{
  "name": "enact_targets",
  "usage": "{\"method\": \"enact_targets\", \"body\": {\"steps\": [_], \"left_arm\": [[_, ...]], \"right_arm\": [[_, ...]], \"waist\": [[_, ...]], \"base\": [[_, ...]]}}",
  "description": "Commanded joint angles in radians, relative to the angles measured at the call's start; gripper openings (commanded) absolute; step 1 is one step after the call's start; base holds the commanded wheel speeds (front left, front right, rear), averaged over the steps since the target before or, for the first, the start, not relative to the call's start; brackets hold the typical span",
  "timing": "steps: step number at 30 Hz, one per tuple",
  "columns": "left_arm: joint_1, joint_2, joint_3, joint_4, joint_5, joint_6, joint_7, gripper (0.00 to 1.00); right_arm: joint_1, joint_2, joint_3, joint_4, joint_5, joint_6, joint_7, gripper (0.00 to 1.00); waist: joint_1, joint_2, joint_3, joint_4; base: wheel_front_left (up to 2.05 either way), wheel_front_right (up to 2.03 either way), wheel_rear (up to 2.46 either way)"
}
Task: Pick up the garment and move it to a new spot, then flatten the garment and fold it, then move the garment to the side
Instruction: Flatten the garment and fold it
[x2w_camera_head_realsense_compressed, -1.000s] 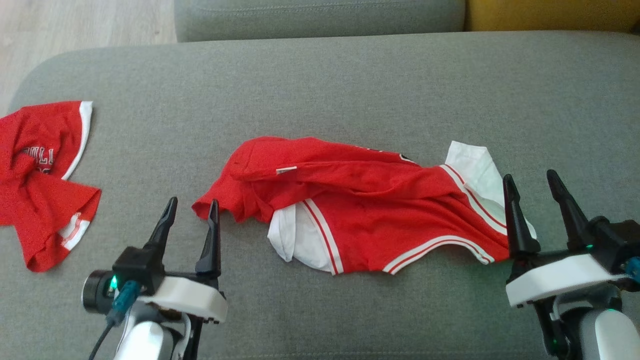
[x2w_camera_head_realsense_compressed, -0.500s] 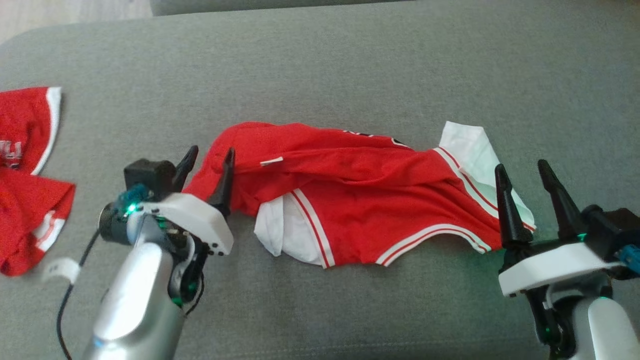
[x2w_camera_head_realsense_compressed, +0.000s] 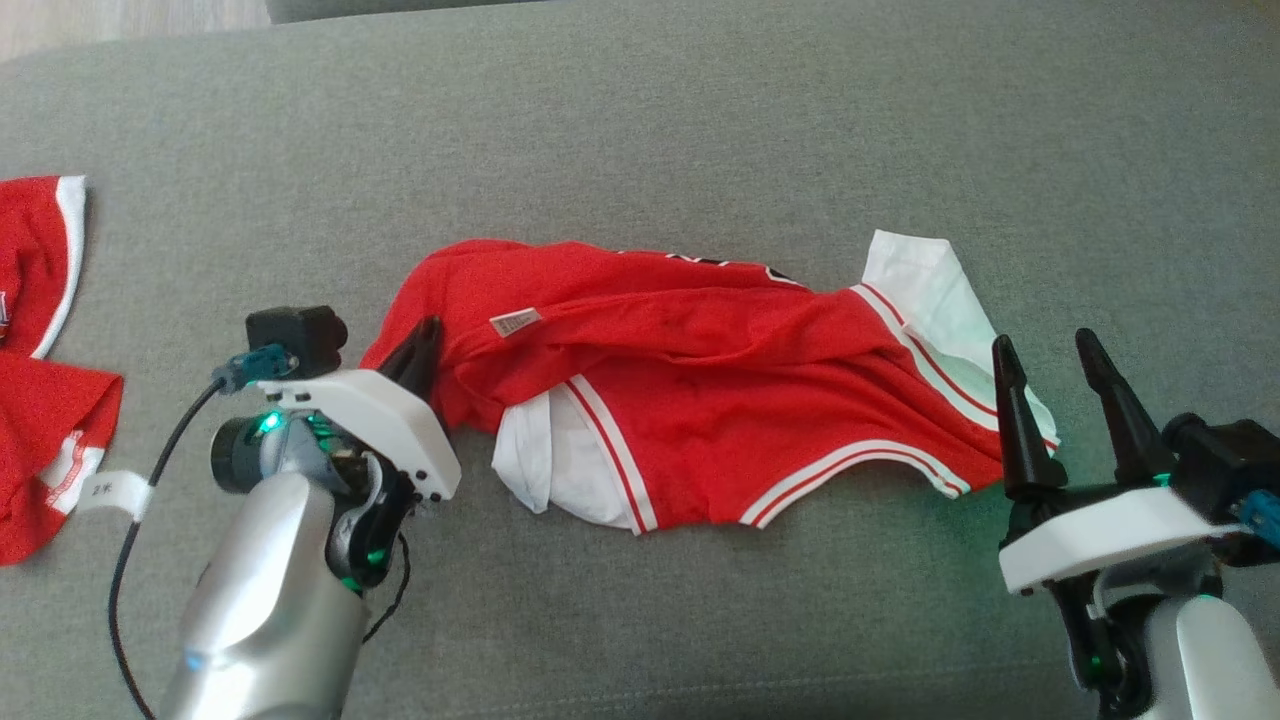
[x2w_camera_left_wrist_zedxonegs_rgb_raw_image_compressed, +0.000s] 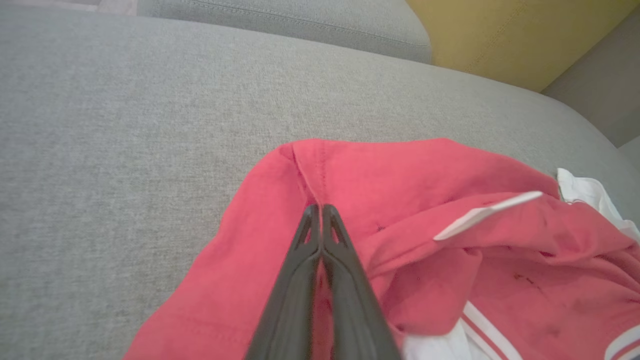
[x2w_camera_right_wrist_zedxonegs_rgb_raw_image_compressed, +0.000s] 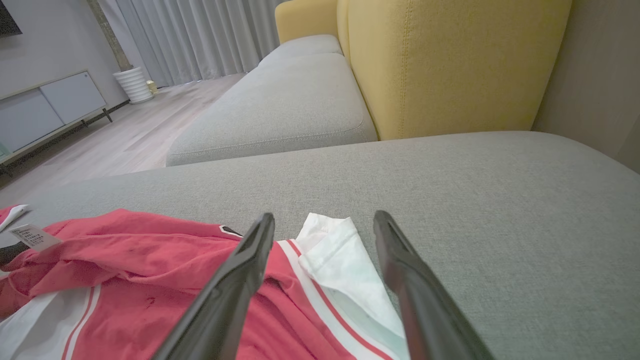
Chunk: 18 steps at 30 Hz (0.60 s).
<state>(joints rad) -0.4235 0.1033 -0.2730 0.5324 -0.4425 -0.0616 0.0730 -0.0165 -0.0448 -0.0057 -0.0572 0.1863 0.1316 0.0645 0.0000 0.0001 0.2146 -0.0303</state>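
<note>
Listing the seat of the grey couch, from my left to my right.

1. Second red shirt, white-trimmed and crumpled at the far left edge, well apart from everything else.
2. My left gripper: fingers clenched together on the left end of the garment. In the left wrist view a fold of red cloth is pinched between them and a seam runs up from the tips.
3. Garment: red with white stripes and white panels, lying rumpled across the middle of the seat, its long way running left to right.
4. Label: small, white, on the upper fold near the garment's left end.
5. White flap: sticks out at the garment's right end, flat on the couch.
6. My right gripper: fingers spread apart, grasping nothing, at the garment's right end. One finger is over the striped edge, the other over bare couch. Whether either touches the cloth, I cannot tell.
7. Yellow cushion: upright beyond the seat, in the right wrist view.
</note>
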Motion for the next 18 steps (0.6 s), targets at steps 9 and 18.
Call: {"method": "enact_targets", "body": {"steps": [9,18], "left_arm": [[-0.069,0.035,0.016,-0.059,0.038,0.013,-0.064,0.0],[-0.097,0.012,-0.018,-0.075,0.044,0.011,-0.076,0.0]], "right_arm": [[-0.102,-0.01,0.014,0.074,-0.081,-0.001,0.024,1.0],[-0.241,-0.037,0.065,0.337,-0.109,-0.001,0.018,1.0]], "waist": [[0.0,-0.0001,0.004,0.011],[0.0,-0.0001,0.032,0.045]], "base": [[0.0,0.0,0.0],[0.0,0.0,0.0]]}}
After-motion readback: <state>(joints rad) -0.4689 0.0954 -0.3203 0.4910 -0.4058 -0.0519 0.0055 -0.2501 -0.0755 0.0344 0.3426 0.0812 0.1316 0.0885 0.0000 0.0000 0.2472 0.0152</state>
